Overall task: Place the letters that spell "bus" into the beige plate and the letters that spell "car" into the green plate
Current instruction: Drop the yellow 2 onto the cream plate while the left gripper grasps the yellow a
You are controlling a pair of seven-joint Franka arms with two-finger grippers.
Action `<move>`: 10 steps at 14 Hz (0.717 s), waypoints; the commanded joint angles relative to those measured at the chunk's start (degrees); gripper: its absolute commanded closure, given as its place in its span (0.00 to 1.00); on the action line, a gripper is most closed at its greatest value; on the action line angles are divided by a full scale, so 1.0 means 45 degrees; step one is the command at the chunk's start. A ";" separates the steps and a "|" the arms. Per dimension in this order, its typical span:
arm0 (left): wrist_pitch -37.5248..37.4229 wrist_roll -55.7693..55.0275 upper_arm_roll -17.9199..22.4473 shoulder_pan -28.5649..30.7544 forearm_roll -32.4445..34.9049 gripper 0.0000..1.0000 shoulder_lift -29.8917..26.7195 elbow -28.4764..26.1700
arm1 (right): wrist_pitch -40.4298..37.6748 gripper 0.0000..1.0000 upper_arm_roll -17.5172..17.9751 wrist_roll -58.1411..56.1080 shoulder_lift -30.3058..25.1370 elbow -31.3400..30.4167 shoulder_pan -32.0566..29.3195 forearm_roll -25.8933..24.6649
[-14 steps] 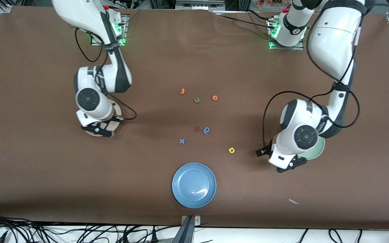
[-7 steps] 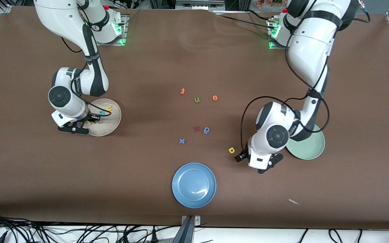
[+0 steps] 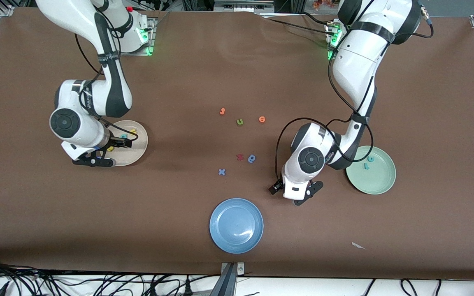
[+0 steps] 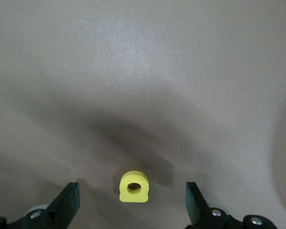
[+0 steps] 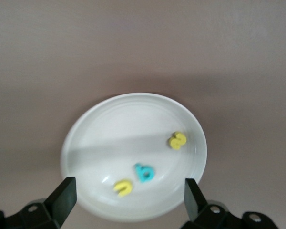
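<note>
The beige plate lies toward the right arm's end and holds the teal "b", yellow "u" and yellow "s". My right gripper hangs open over the plate's edge with nothing in it. The green plate lies toward the left arm's end and holds the teal "c" and teal "r". My left gripper is open, low over the bare table beside that plate. The yellow "a" lies flat between its fingers, untouched, and the hand hides it in the front view.
A blue plate sits near the table's front edge. Loose letters lie mid-table: two orange ones, a green "u", a red one, a blue round one and a blue "x". A white scrap lies nearer the camera.
My left arm swung from over the green plate to over the yellow "a", uncovering the "c" and "r". My right gripper opened and shifted off the beige plate's middle, uncovering its letters.
</note>
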 commanded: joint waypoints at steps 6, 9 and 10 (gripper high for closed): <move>-0.0145 -0.0194 0.0214 -0.0124 -0.0130 0.35 0.0277 0.0388 | -0.4092 0.00 -0.0042 -0.0217 -0.0059 0.4609 0.0444 0.0217; -0.0145 -0.0155 0.0233 -0.0104 -0.0110 0.55 0.0277 0.0388 | -0.4252 0.00 0.0230 -0.0178 -0.1539 0.4590 -0.0020 0.0041; -0.0145 -0.0174 0.0233 -0.0104 -0.0091 0.60 0.0277 0.0369 | -0.4019 0.00 0.0521 -0.0313 -0.2009 0.4551 -0.0777 0.0156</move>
